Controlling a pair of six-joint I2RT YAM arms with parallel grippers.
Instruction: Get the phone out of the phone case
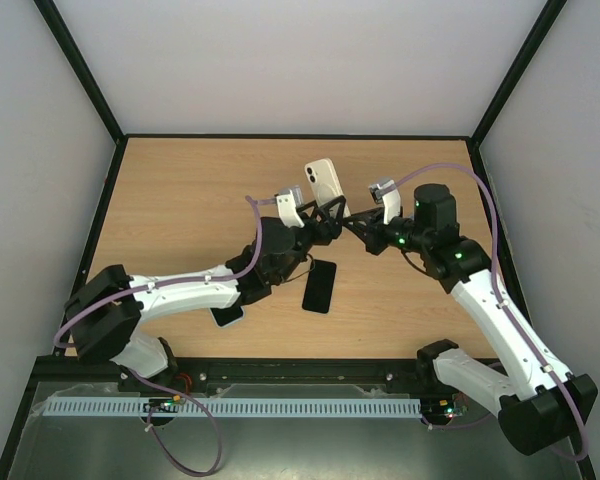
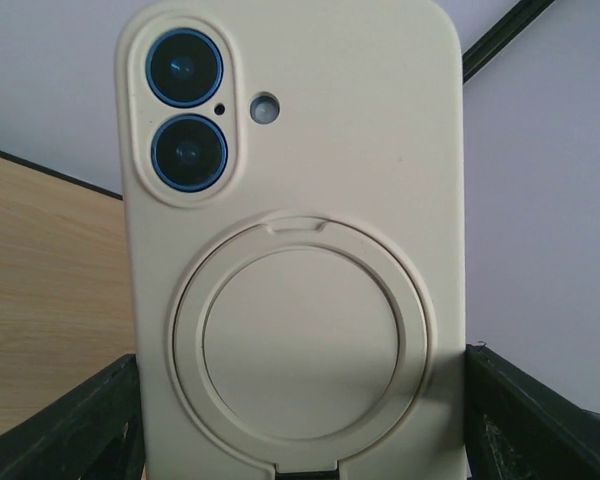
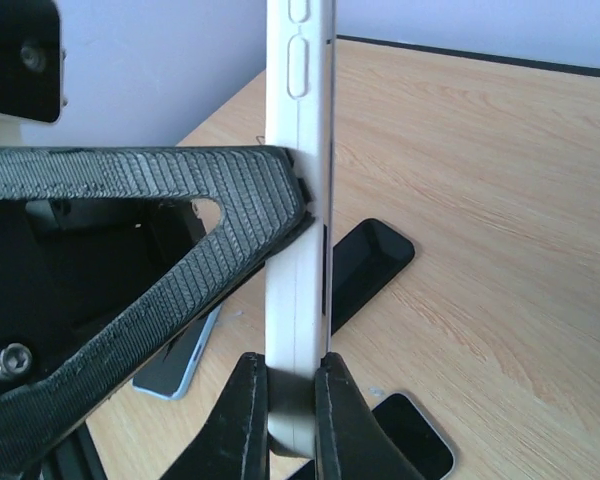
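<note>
Cream phone case, ring-backed, upright — left jaws, right jaws clamp it.

Matt cream phone case, ridged black plastic fingers, pale wood-grain table.

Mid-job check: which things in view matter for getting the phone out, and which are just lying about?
In the job: cream phone case, cased phone, left gripper and right gripper, both shut on the case.
Lying about: black phone, blue-edged phone, pale-rimmed dark phone, all flat on the table.
</note>
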